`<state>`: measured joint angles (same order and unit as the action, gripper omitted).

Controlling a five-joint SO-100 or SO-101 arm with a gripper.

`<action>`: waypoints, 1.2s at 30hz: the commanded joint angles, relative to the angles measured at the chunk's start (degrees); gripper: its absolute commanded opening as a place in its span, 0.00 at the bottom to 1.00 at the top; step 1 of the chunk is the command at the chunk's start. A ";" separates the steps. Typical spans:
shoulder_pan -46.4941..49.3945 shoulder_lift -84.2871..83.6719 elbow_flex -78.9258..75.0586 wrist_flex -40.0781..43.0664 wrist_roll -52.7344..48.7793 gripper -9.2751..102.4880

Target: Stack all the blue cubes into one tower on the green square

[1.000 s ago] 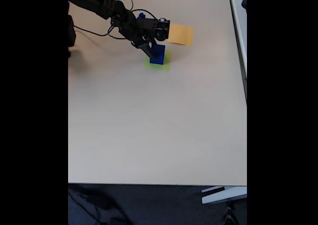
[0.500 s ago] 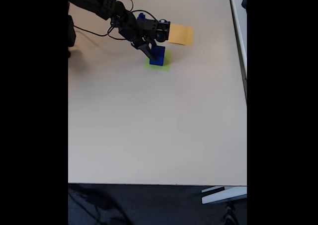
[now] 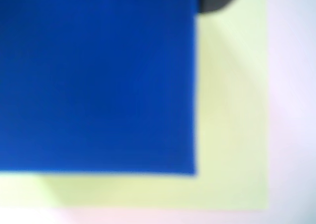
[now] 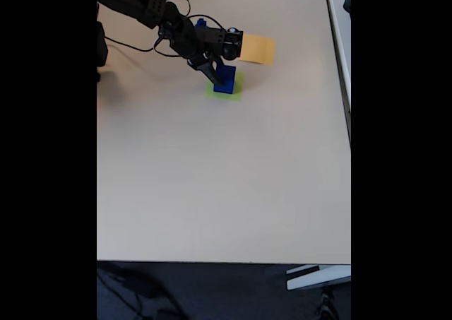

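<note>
In the fixed view the hand (image 4: 217, 75) is seen lowered at the upper left of a blue cube (image 4: 227, 79), which stands on the green square (image 4: 236, 91) beside the orange-yellow square (image 4: 258, 49) on the worktop (image 4: 212, 186). Whether the fingers are apart or clamped cannot be told. In the wrist view the blue cube (image 3: 96, 78) is seen blurred and very close over the green square (image 3: 229, 110). Compared with a second ago, the hand and cube are found in the same place in the fixed view.

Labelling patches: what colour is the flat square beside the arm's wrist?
Orange-yellow square, clearest in the fixed view.
</note>
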<state>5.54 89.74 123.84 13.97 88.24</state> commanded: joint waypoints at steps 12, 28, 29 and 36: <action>-1.76 0.53 -2.46 -0.97 1.05 0.19; -2.72 0.79 -2.55 -0.97 0.88 0.19; -2.72 0.79 -2.55 -0.97 0.88 0.19; -2.81 0.79 -2.55 -1.05 0.88 0.21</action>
<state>3.87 89.74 123.84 13.97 89.12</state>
